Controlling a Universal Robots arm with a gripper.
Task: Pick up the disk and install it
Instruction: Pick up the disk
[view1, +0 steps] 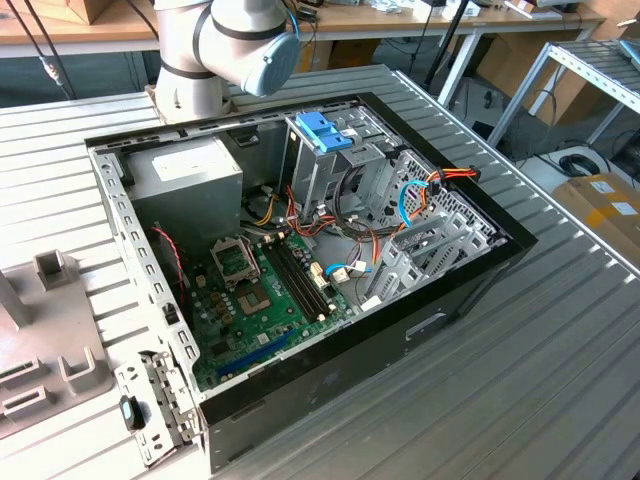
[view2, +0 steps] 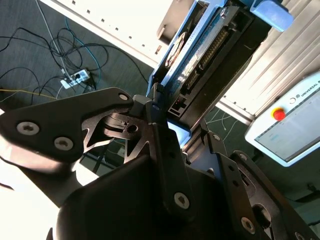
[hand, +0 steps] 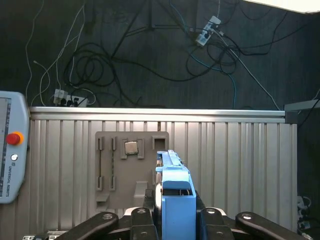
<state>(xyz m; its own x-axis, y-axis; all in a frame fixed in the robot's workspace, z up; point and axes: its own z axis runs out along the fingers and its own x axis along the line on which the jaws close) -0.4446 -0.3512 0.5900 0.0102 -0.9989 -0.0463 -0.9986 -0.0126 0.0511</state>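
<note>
Both wrist views show end effector gripping disk.

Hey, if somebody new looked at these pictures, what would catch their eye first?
The open computer case dominates the exterior view, sitting on the ribbed metal table with its green motherboard exposed and a blue clip topping the drive cage. In both wrist views the gripper is shut on the disk, whose blue carrier frame stands out between the fingers, over a grey fixture plate in the first wrist view.
</note>
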